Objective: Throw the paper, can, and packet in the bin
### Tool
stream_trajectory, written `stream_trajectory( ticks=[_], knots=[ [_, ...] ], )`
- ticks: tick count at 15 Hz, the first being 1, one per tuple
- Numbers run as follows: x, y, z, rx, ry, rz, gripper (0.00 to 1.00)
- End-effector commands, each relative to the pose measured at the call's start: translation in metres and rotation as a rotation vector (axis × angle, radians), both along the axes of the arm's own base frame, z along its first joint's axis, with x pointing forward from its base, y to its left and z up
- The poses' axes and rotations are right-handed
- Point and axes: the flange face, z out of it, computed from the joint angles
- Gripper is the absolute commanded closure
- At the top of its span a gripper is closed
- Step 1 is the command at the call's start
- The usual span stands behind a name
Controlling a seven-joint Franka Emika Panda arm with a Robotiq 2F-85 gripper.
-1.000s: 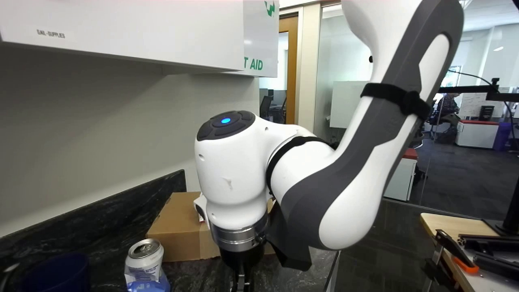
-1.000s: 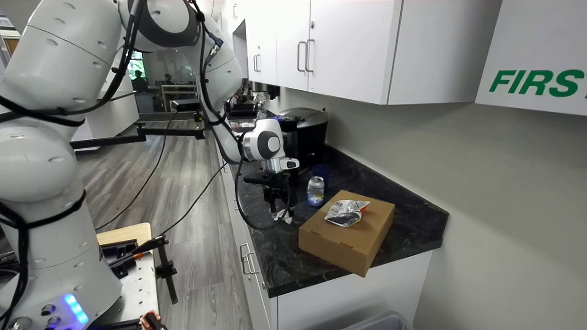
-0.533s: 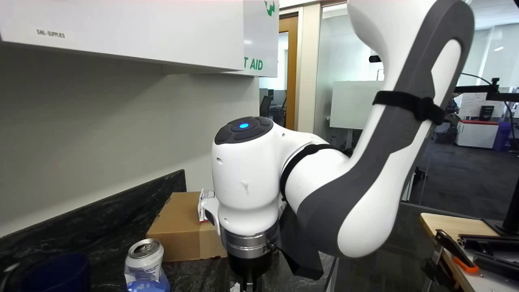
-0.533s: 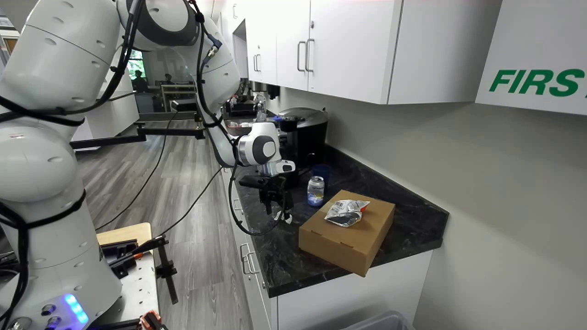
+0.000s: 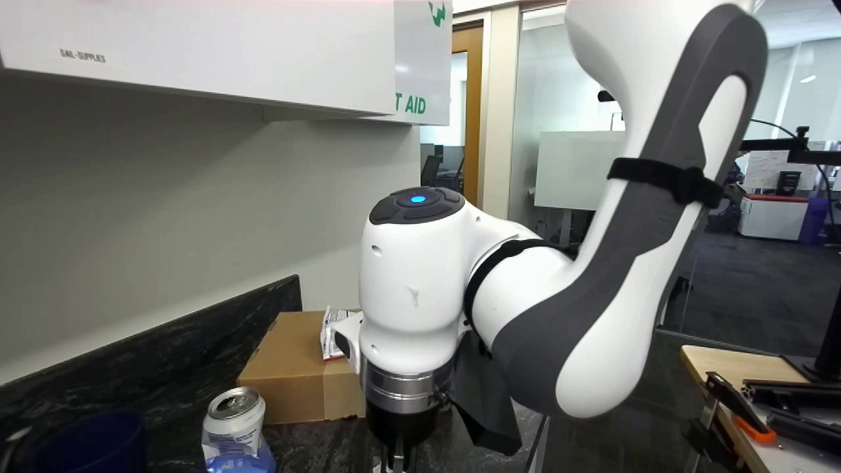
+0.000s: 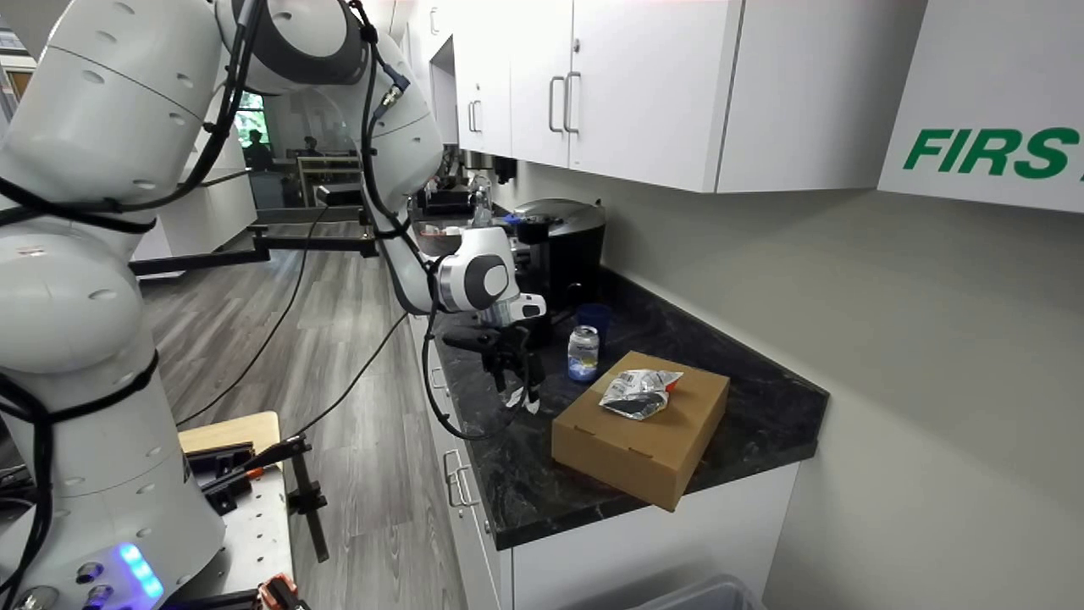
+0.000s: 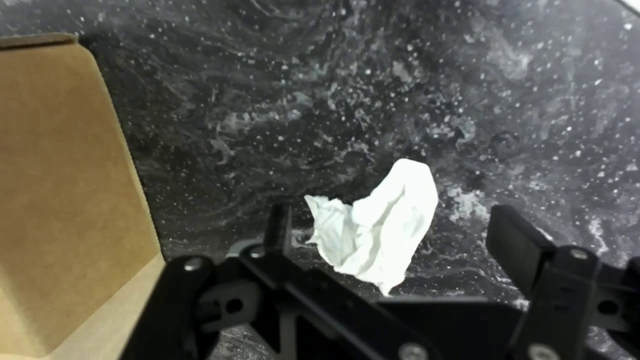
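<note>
Straddling the crumpled paper [image 7: 377, 225] as the wrist view has it, our claw [image 7: 396, 234] stands spread wide beside the box [image 7: 65, 165], holding nothing. One finger [image 7: 278, 229] comes between the paper and the box, the other past the paper, away from the box; we judge this a lining-up, so that closing would gather it. The packet [image 6: 641, 393] lies on top of the box, perhaps raised for an easier pick, and the can [image 6: 583, 356] stands upright on the counter [image 6: 525, 496] near the box. Lower than the box, off the counter, we see the rim of what we take for the bin [image 6: 716, 591], presumably set there for easy dropping.

Only the wrist view gives us the paper's whole outline; in an exterior view we catch just slivers of the paper [image 6: 515, 397]. That wrist view lacks packet, can and bin. In an exterior view we look down on the can [image 5: 236, 430] and its opened mouth.
</note>
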Motion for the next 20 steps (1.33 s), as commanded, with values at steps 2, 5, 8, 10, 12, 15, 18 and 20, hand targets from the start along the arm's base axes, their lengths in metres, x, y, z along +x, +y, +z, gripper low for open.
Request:
stream_trajectory(
  ticks=[2, 5, 8, 10, 12, 15, 18, 20],
  knots=[
    [-0.009, -0.007, 0.011, 0.012, -0.032, 0.023, 0.26],
    [-0.008, -0.009, 0.011, 0.013, -0.039, 0.03, 0.47],
    [-0.008, -0.011, 0.011, 0.014, -0.043, 0.036, 0.66],
    [-0.008, -0.011, 0.012, 0.013, -0.044, 0.04, 0.79],
    [-0.008, -0.011, 0.012, 0.011, -0.043, 0.04, 0.93],
    [-0.009, -0.011, 0.012, 0.003, -0.037, 0.031, 0.98],
    [-0.011, -0.012, 0.012, -0.007, -0.014, -0.008, 0.96],
    [0.003, -0.003, 0.042, -0.014, -0.001, -0.07, 0.96]
  ],
)
